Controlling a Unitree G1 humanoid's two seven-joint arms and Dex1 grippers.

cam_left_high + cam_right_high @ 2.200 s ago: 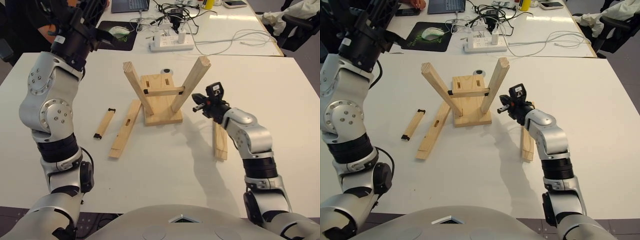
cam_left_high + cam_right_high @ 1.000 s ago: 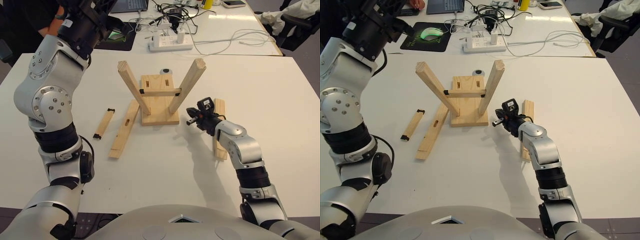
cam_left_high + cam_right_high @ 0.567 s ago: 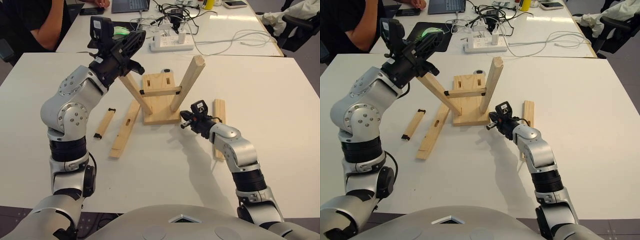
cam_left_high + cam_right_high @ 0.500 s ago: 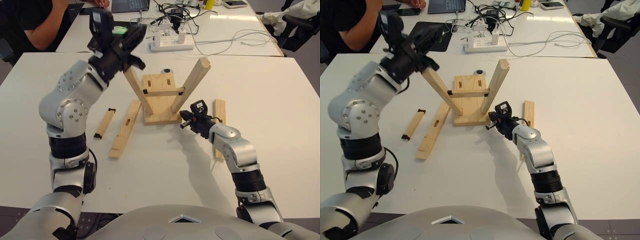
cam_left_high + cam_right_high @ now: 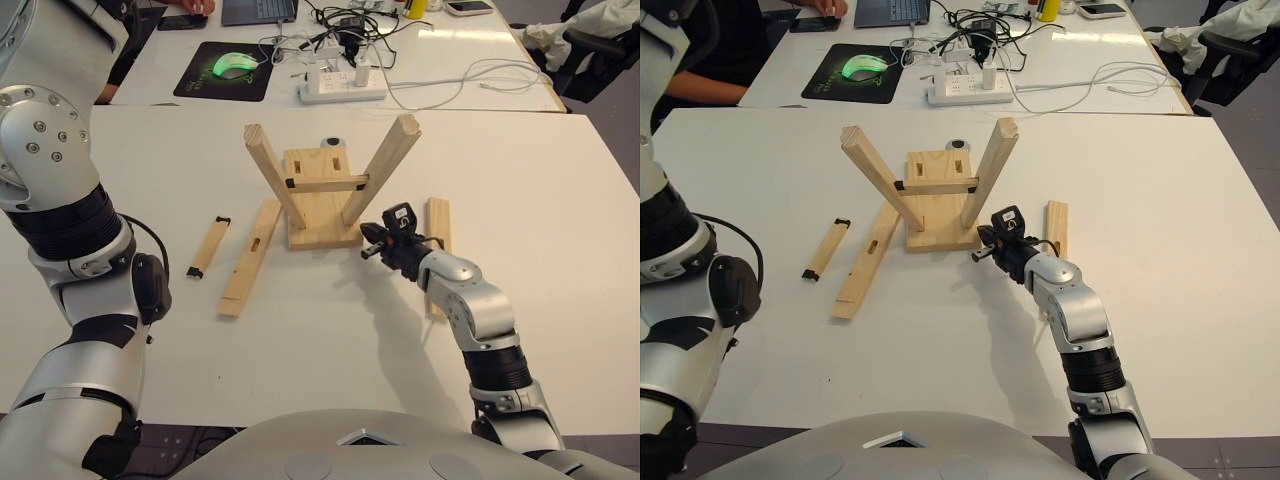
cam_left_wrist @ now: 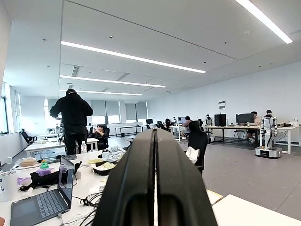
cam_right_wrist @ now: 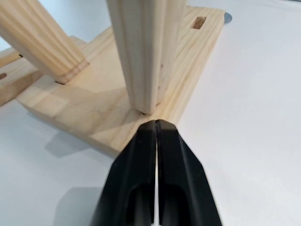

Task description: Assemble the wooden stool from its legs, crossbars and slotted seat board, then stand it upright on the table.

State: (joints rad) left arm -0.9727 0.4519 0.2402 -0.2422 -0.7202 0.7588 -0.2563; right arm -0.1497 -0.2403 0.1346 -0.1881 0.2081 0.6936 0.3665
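The slotted seat board (image 5: 318, 225) lies flat mid-table. Two legs stand in it, splayed apart: the left leg (image 5: 273, 178) and the right leg (image 5: 384, 165), joined by a crossbar (image 5: 326, 184). A loose leg (image 5: 250, 258) and a short crossbar (image 5: 208, 246) lie to the board's left. Another loose leg (image 5: 437, 225) lies at the right, partly under my right forearm. My right gripper (image 5: 367, 248) is shut and empty, its tip (image 7: 155, 123) at the board's near right corner by the right leg's foot. My left gripper (image 6: 154, 141) is shut, raised high and pointing into the room.
A small round disc (image 5: 333, 143) lies just behind the seat board. On the desk behind are a power strip (image 5: 343, 88), cables, a mouse on a dark pad (image 5: 225, 72) and a laptop. The near half of the table (image 5: 330, 350) is bare.
My left arm has swung up and away from the top of the left leg. My right gripper has moved down to the board's corner. The stool parts have not moved.
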